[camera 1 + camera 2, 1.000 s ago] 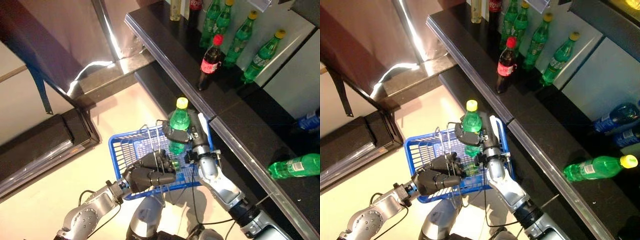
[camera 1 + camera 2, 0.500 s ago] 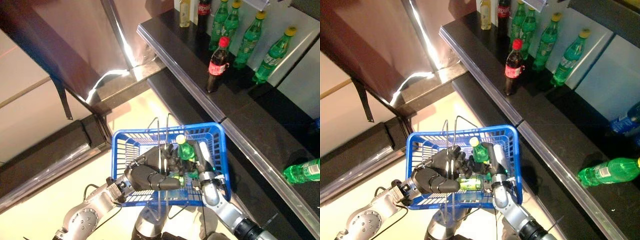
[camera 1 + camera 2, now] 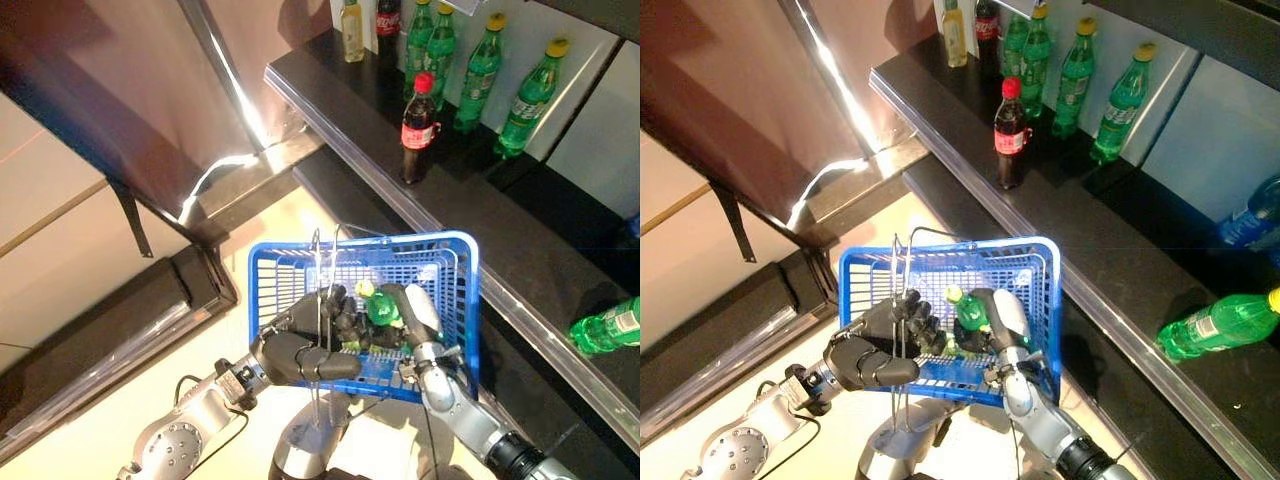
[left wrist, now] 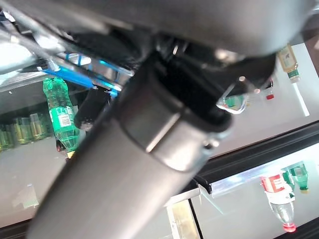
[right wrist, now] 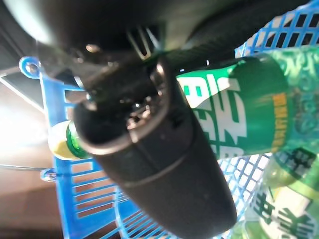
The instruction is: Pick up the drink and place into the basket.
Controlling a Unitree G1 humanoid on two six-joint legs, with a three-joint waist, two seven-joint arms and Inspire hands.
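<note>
Left hand [image 3: 300, 355] curled round the wire handles [image 3: 322, 262] of the blue basket [image 3: 262, 285], carrying it at the near centre of the scene, level enough for loading. Just right of that grip, green drink bottle [image 3: 381, 306] with yellow cap tilted far-left, body already below the basket rim and inside the basket. Right hand [image 3: 412, 312] wrapped around the bottle's body, fingers clamped on it, as the right wrist view confirms with the label pressed against the dark palm. Second green bottle [image 5: 279, 194] lying on the basket floor beneath the held one, close to touching. Judged stage: lowering nearly complete, release pending. Recommended: lower until the bottle bears on the mesh floor or on the bottle below before loosening the fingers; avoid dropping from height, since a round bottle landing on another is likely to roll and jolt the basket. Recommended: hold the left grip firm and steady against the added load, and keep the right wrist clear of the upright handles on withdrawal. Far right, shelf [image 3: 560, 270] bearing a red-capped cola bottle [image 3: 418, 123], upright green bottles and one lying green bottle [image 3: 607, 326], all well apart from the basket and of no concern to the step.
</note>
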